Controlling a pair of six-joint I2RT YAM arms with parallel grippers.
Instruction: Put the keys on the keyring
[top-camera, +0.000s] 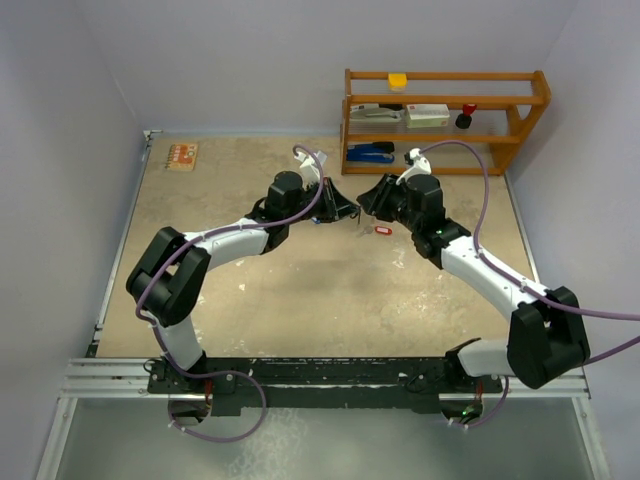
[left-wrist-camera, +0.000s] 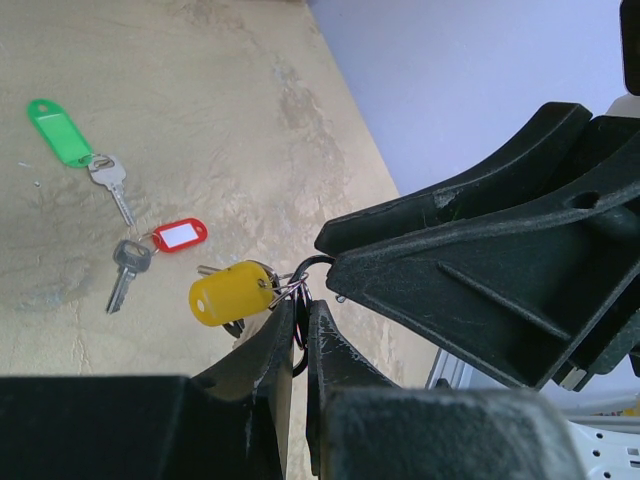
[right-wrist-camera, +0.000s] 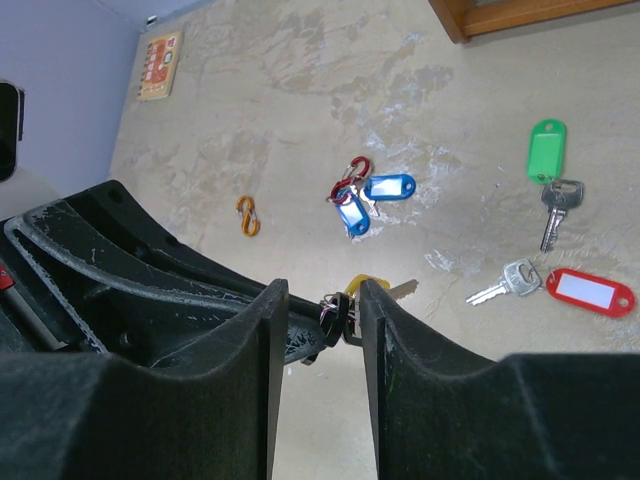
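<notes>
My left gripper (left-wrist-camera: 298, 312) is shut on a black keyring (left-wrist-camera: 297, 335) held above the table; a key with a yellow tag (left-wrist-camera: 230, 293) hangs from it. My right gripper (right-wrist-camera: 322, 297) is open, its fingers either side of the same keyring (right-wrist-camera: 338, 312), the right finger touching it. In the top view the left gripper (top-camera: 340, 205) and right gripper (top-camera: 368, 200) meet tip to tip at the table's middle back. A green-tagged key (left-wrist-camera: 60, 132) and a red-tagged key (left-wrist-camera: 180, 235) lie loose on the table. Two blue-tagged keys (right-wrist-camera: 390, 187) lie together further off.
An orange figure-8 clip (right-wrist-camera: 247, 215) and a red one (right-wrist-camera: 350, 178) lie near the blue tags. A wooden shelf (top-camera: 445, 120) with a stapler and small items stands at the back right. A small card (top-camera: 182, 156) lies at the back left.
</notes>
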